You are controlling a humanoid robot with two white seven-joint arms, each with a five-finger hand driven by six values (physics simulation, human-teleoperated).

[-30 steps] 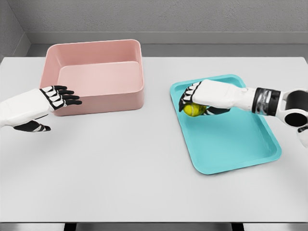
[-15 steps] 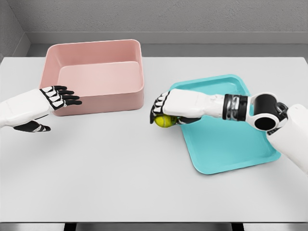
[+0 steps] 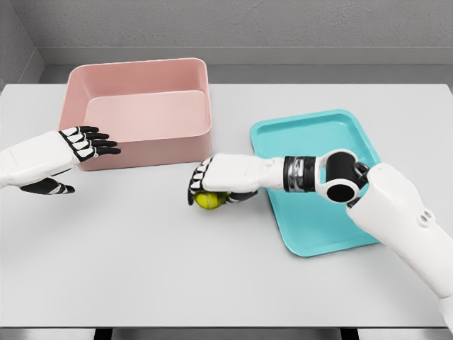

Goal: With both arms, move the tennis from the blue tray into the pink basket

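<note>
On the white surface point(image 3: 141, 262), the right hand point(image 3: 212, 185) grips the tennis ball point(image 3: 208, 200), seemingly just above it, between blue tray point(image 3: 318, 227) and pink basket point(image 3: 139, 113); the left hand point(image 3: 78, 145) hovers, fingers spread.

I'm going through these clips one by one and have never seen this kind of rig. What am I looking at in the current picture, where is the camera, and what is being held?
This is a simulator's render, seen from a camera on a humanoid robot's head, looking down at a white table. The white arms are the robot's own, each ending in a five-finger hand. The right hand is curled over a yellow-green tennis ball, above the bare table between a blue tray and a pink basket. The tray and basket hold nothing visible. The left hand holds nothing, its fingers extended by the basket's near left corner.
</note>
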